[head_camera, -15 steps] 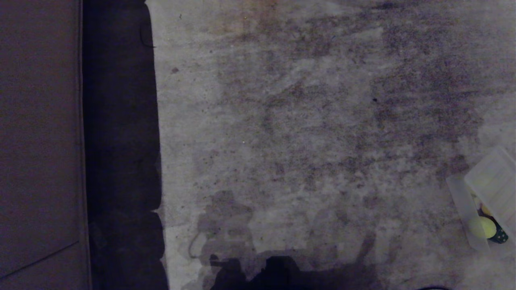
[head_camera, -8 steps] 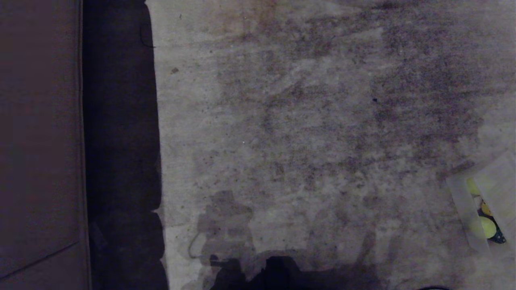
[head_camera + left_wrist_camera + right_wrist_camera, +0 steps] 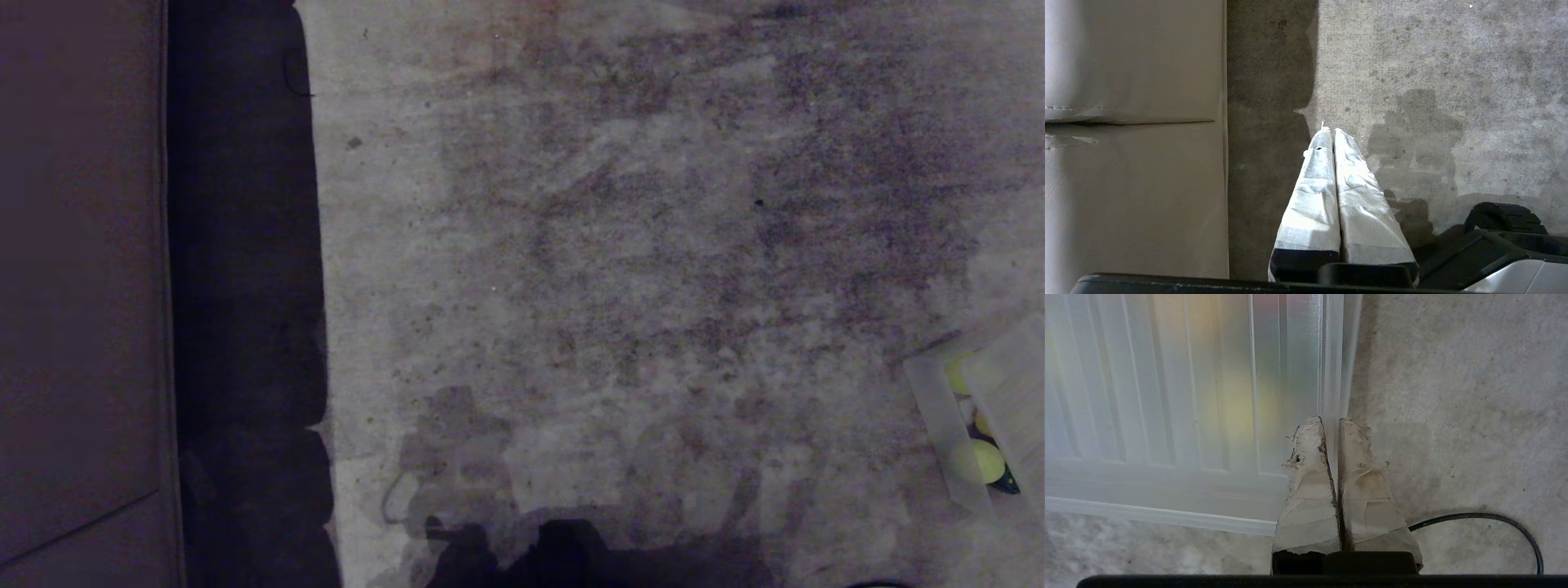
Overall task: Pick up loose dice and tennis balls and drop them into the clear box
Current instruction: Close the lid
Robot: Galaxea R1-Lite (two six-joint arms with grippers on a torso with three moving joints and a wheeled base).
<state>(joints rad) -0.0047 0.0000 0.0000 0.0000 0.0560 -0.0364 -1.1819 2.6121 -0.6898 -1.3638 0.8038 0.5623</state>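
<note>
- Head view: I am watching the clear box [image 3: 939, 416] sitting at the carpet's [image 3: 620, 269] far right edge, a tennis ball [image 3: 976, 460] inside.
- Left wrist view: my left gripper [image 3: 1333, 131] is hanging closed beside the sofa [image 3: 1131, 143].
- Right wrist view: my right gripper [image 3: 1329, 421] is pinching the ribbed lid [image 3: 1180, 396] edge beside that box; a slipping grip could drop it onto the contents.

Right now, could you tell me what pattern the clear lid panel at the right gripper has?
Parallel raised ribs run along the clear lid panel, frosted see-through; the right wrist view shows it best.
</note>
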